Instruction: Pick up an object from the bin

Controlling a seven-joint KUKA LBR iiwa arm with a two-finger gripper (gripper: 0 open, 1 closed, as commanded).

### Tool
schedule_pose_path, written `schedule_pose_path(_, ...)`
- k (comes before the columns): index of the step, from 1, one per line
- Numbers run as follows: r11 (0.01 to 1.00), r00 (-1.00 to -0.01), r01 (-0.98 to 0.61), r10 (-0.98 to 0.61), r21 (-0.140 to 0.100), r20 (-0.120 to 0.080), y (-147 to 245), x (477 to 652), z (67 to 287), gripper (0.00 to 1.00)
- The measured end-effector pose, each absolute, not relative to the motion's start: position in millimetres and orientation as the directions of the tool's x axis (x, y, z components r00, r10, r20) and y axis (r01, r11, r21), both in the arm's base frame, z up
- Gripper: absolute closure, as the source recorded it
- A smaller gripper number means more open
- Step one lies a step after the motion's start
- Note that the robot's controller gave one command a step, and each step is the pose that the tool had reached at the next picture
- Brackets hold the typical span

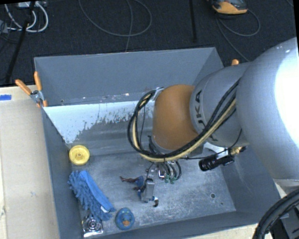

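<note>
Gripper [149, 194]: down low near the floor of the bin [128, 73], under the arm's orange wrist cover. Whether it is released or clenched cannot be told, and nothing can be confirmed as grasped.

Nearest item: a small dark thing [132, 180], reddish with a blue middle and thin projecting limbs. It lies just beside the gripper on the side away from the arm; contact cannot be confirmed.

Handling assessment: likely light, stiff and irregular, and apt to skid or tip on bare metal. The blue middle looks the soundest place to grip, as the thin limbs may slip out or bend.

Other items: a blue round piece [124, 219] at the bottom left of the bin; a blue fringed duster [88, 190] and a yellow disc [79, 155] lie well apart, farther from the arm.
</note>
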State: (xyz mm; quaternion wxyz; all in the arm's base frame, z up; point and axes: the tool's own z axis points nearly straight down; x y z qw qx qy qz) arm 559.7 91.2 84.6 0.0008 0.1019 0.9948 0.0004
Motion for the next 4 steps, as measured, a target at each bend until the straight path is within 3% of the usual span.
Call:
schedule_pose_path(1, 0.994, -0.994, 0.11, 0.11, 0.003, 0.012, 95.2, 552.9, 61.5, 1.0)
schedule_pose_path(4, 0.995, -0.995, 0.097, 0.097, 0.001, 0.005, 94.3, 553.4, 67.9, 1.0)
